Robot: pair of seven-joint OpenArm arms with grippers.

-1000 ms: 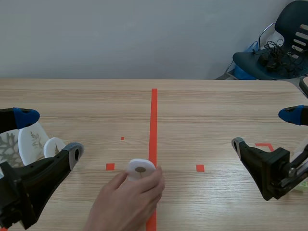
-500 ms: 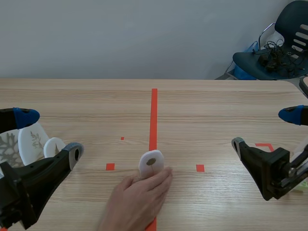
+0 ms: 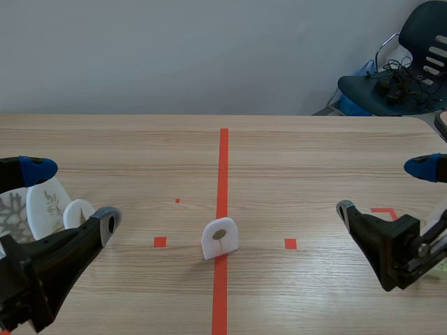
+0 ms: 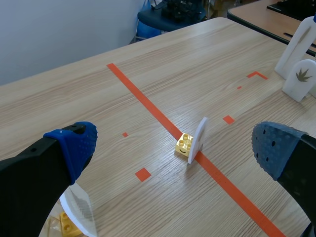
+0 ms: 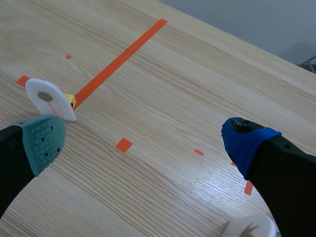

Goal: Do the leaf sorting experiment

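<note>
noted card [image 3: 220, 239] upright on the centre tape [image 3: 223, 160], at 3 o'clock of left gripper [image 3: 72, 194] and 9 o'clock of right gripper [image 3: 383, 188], well apart from both. propped from behind by a yellow brick [image 4: 184, 144], touching; likely meant to keep the leaf face toward the robot and leave a top edge free to pinch. set midway, presumably so either arm can take it once the leaf type is read.

logged both grippers released, fingers wide, holding nothing, raised at the flanks. saw left cards [image 3: 49, 206] close by the left gripper and a right card [image 5: 249, 228] by the right; probably the sorting piles.

pale wood-grain table [image 3: 314, 153] with orange-red marks; plain grey wall; blue chair [image 3: 398, 77] with cables at 1 o'clock, beyond the far edge.
</note>
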